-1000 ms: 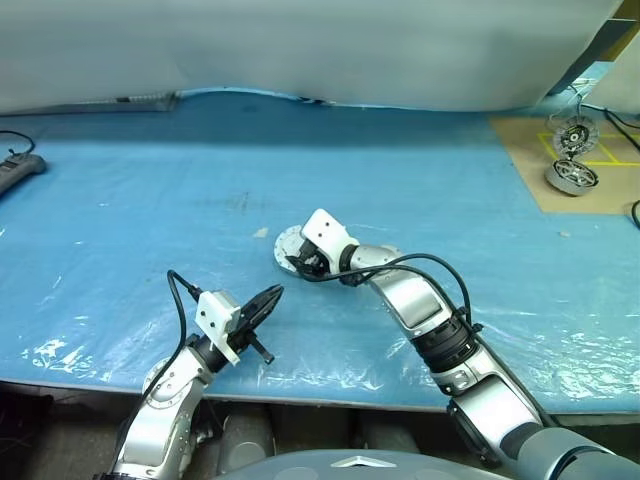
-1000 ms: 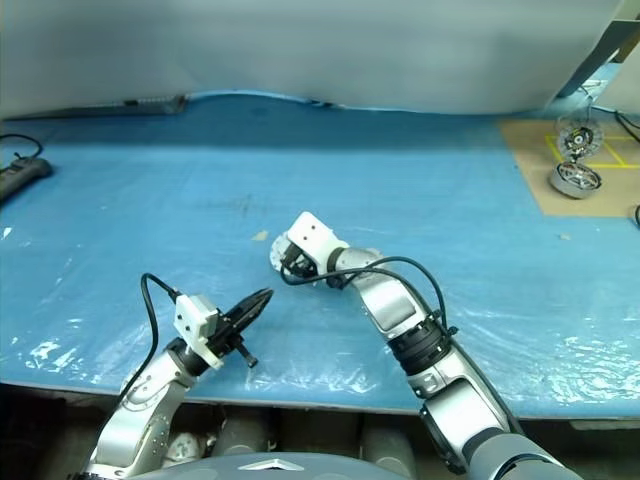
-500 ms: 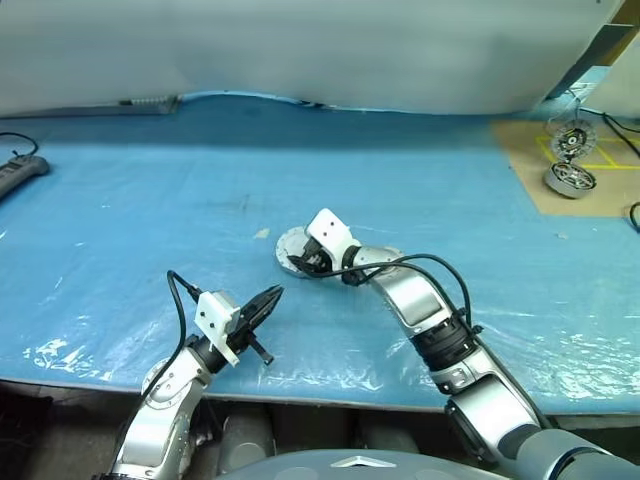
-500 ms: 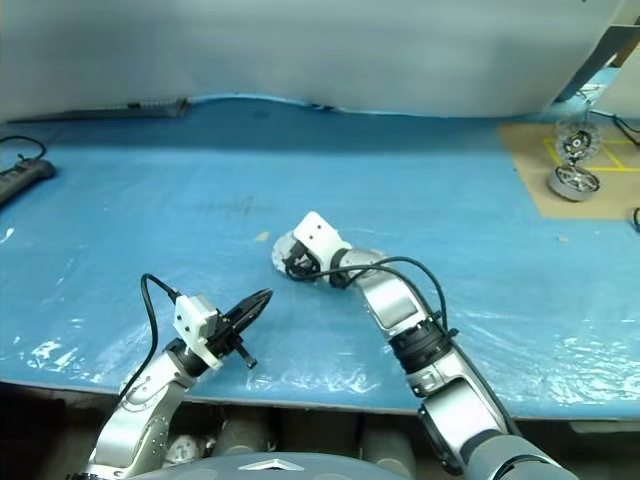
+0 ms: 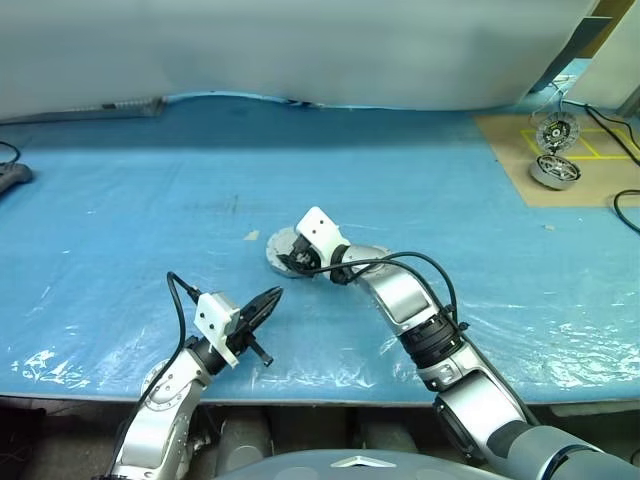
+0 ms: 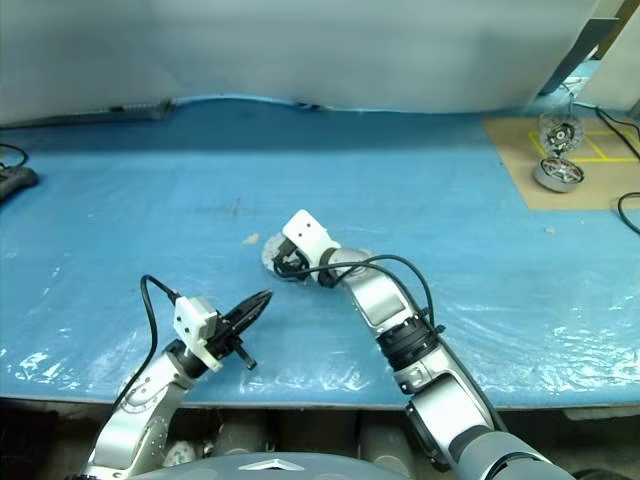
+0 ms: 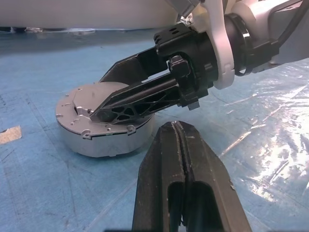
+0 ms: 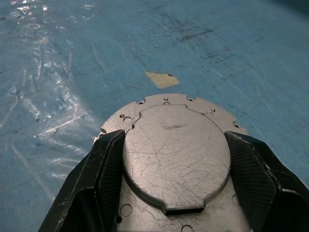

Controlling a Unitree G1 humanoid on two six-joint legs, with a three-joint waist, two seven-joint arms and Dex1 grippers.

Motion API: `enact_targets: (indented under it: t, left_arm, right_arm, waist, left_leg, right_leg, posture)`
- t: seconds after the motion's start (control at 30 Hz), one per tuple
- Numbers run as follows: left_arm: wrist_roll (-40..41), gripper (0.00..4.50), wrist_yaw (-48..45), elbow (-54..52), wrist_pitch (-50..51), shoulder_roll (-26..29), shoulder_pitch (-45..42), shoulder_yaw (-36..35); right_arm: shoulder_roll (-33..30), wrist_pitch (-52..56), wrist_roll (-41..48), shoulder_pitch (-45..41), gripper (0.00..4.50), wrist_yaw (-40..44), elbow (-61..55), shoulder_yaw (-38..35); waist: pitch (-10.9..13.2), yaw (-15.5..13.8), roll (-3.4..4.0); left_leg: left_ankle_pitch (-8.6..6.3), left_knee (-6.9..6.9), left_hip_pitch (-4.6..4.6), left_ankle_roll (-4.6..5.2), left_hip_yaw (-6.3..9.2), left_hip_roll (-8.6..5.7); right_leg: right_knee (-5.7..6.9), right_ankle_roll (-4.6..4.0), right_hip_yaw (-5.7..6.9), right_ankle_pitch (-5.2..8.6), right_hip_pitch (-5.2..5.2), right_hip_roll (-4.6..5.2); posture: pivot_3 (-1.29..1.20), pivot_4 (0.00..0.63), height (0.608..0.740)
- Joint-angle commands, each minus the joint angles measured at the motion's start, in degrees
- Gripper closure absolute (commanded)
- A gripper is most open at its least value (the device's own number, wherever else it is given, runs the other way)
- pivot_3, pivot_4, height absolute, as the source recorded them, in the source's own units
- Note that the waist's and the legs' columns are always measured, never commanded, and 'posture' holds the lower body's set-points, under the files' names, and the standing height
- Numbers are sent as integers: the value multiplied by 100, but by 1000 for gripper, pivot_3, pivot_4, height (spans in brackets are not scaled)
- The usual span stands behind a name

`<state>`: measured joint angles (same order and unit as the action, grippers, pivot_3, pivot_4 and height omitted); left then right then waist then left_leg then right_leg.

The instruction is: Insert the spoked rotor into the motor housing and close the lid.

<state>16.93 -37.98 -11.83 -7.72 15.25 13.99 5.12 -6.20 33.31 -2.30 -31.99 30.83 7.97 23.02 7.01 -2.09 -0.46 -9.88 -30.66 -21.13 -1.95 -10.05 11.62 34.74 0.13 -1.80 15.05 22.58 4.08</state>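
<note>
Nothing on the blue-covered table (image 5: 150, 220) has shifted since the earlier frames; both arms keep their places. The motor housing (image 7: 104, 123) sits flat and closed near mid-table, its plain grey lid (image 8: 176, 150) facing straight up, round with no long axis. The right gripper (image 8: 176, 166) straddles it with fingers (image 8: 104, 169) spread wide on either side of the lid. Nearer the table's front edge, the left gripper (image 5: 268, 302) hovers pinched together, holding nothing.
</note>
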Motion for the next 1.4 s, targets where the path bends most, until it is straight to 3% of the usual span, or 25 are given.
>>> enact_targets:
  t: [0.03,0.47,0.83,1.2,1.4]
  left_arm:
    - [28,4500,14,-261,-102,-3,43,39]
    - [40,4500,-5,-275,-76,12,57,66]
    - [16,4500,17,-274,-90,3,81,103]
    - [10,4500,6,-252,-104,9,67,126]
    - [3,4500,6,-228,-107,6,44,127]
  right_arm:
    - [-127,469,-16,326,1548,127,217,131]
    - [-289,733,193,286,1548,287,-851,-36]
    - [44,2007,696,55,1548,160,-1056,-490]
    - [-328,1073,237,181,1548,-5,-907,36]
    - [-169,1363,332,146,1548,-121,-798,-71]
  waist:
    - [1,-9,0]
    - [23,-48,-7]
    - [27,-46,-8]
    - [27,-48,-9]
    - [27,-46,-9]
  left_leg:
    - [-1,0,0,-6,0,5]
    - [-5,0,-50,-39,0,12]
    - [-5,-1,-48,-40,1,13]
    - [-5,-7,-46,-41,1,13]
    - [-5,-13,-36,-41,0,14]
  right_leg:
    - [-1,-3,0,2,0,-5]
    - [-6,-30,14,-29,36,-19]
    - [-4,-30,14,-29,33,-20]
    - [1,-31,16,-30,30,-20]
    - [3,-32,15,-31,18,-20]
  posture:
    - [0,150,740]
    - [0,150,740]
    - [0,150,740]
    - [0,150,740]
    - [0,150,740]
